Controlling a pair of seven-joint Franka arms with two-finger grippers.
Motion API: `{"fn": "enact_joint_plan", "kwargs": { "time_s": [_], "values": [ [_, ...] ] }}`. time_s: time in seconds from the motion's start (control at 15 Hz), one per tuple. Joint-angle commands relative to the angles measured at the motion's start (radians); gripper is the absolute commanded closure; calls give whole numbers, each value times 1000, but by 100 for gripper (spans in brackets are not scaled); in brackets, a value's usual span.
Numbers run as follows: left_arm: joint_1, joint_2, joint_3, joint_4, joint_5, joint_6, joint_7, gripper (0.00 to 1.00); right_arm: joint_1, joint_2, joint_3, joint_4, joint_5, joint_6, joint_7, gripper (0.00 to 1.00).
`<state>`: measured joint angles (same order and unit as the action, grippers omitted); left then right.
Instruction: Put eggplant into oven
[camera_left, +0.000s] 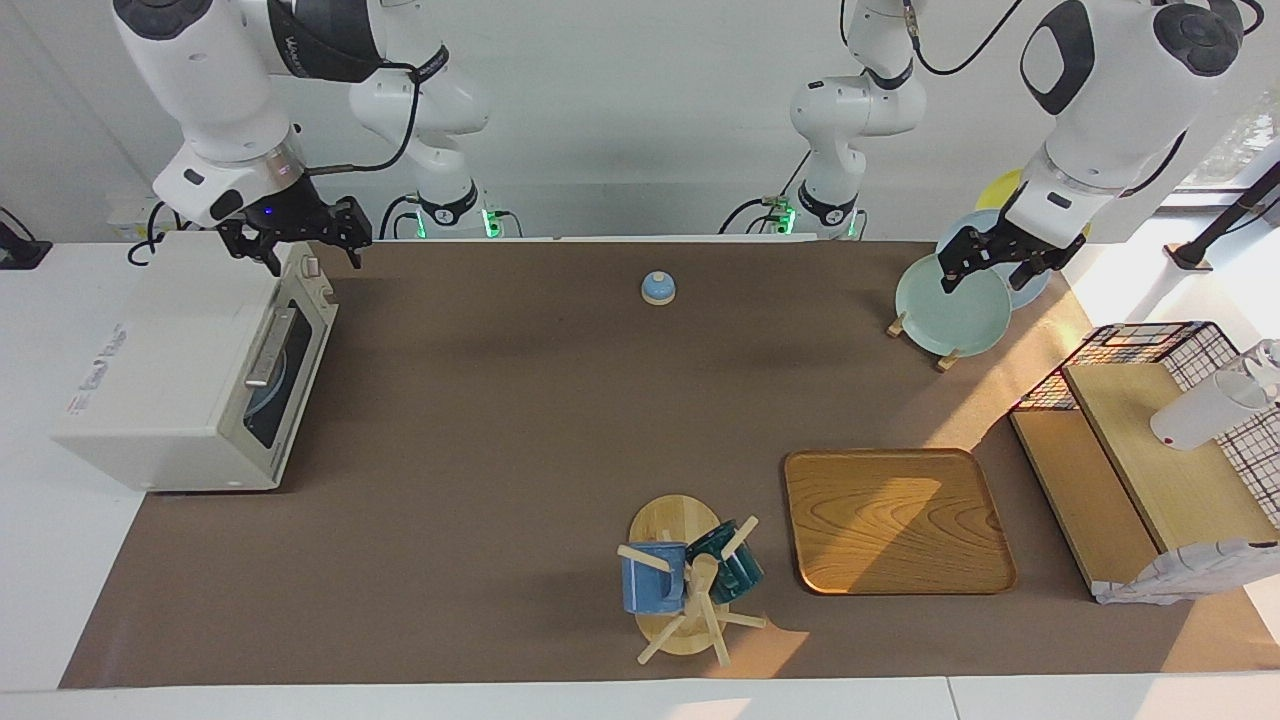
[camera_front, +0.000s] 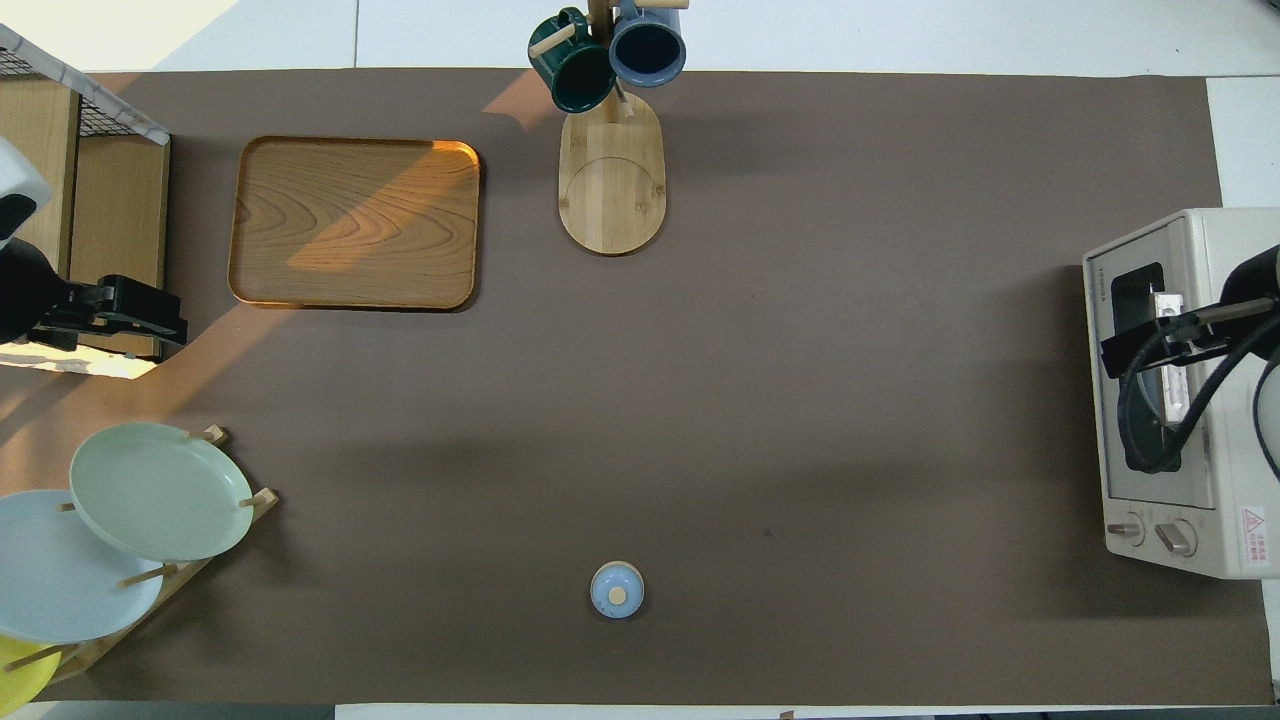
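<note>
Cream-white oven (camera_left: 190, 380) sits at the right arm's end of the table, door shut, dark glass facing the table's middle, metal handle across it, knobs at the end nearer the robots. Right gripper (camera_left: 298, 243) hangs at the oven's door side, about midway along it; fingers spread wide, nothing btwn them, not touching the oven. In the overhead view the right gripper (camera_front: 1150, 345) covers part of the door glass. The eggplant shows in neither view; through the glass only a blurred bluish shape, cannot tell what it is.

Left gripper (camera_left: 985, 262) hangs at the other end of the table, beside the pale green plate (camera_left: 950, 308) that leans in a wooden plate rack (camera_left: 918, 342); fingers wide, empty, w/ no contact visible. A light blue plate (camera_front: 55, 580) and a yellow plate (camera_front: 15, 665) stand in the same rack, nearer the robots than the green one.

Btwn the two grippers, near the robots' edge: small blue bell (camera_left: 657, 288). Farther from the robots than the left gripper: wooden tray (camera_left: 895, 520), bare; beside it, toward the right arm's end, a mug tree (camera_left: 685, 600) w/ a blue mug (camera_left: 650, 580) and a dark green mug (camera_left: 735, 565). Wooden shelf w/ wire basket (camera_left: 1150, 440) stands just beside the tray at the left arm's end.
</note>
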<state>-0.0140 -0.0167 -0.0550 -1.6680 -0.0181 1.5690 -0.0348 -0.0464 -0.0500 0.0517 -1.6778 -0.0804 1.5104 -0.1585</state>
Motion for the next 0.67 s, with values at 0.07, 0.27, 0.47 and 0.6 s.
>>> {"fn": "enact_joint_plan", "kwargs": {
  "time_s": [0.07,0.27,0.47,0.6],
  "values": [
    [11,-12,-8,-3,18,-11,4,0,40,25,-68,27,53,-9,14,0],
    [11,-12,-8,-3,18,-11,4,0,77,13,-70,23,21,-13,14,0],
    [11,-12,-8,-3,18,-11,6,0,79,6,-70,15,21,-18,16,0],
    [11,-12,-8,-3,18,-11,4,0,86,4,-70,7,25,-18,23,0]
  ]
}}
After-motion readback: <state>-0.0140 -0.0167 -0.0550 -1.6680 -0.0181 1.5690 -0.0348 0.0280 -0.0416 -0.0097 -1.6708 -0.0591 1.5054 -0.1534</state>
